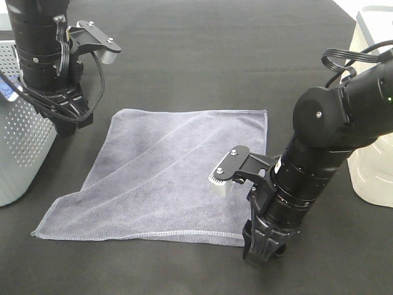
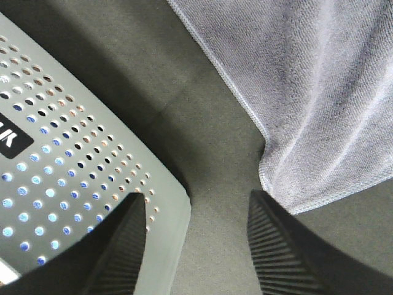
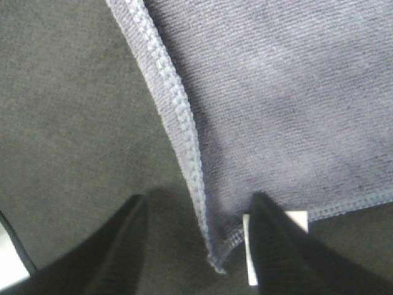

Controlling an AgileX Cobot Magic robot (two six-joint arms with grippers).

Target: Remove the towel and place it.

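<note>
**Grey towel still flat on dark desk, both arms poised at opposite corners**

Dark, matte desk (image 1: 202,55) as backdrop, with a perforated grey basket (image 1: 21,132) just off the towel's far-left corner and a pale plastic container (image 1: 371,175) well apart from the towel on its right. Spread across the middle, a grey-lavender towel (image 1: 166,178), lying flat with a few soft diagonal creases, no corner lifted.

Judged from that: task barely begun. Nothing gripped, nothing raised, nothing placed. Remaining, by the look of it: pinching the cloth, lifting it clear of the desk, carrying it to wherever it belongs — a destination not identifiable here.

Right gripper (image 3: 196,246) down low at the towel's near-right corner. Seen from the wrist: fingers (image 3: 273,255) apart, straddling the stitched hem, the corner tip and a small white tag (image 3: 250,258) lying between them, one finger over bare desk, the other over cloth. Contact with the fabric impossible to confirm; no pinch visible.

Left gripper (image 2: 196,246) at the towel's far-left corner, between that corner and the basket. Fingers (image 2: 279,252) apart and empty, one hanging over the basket's rim, the other just beside the towel's rounded corner. Corner itself resting on the desk, slightly outside the gap rather than within it.
</note>
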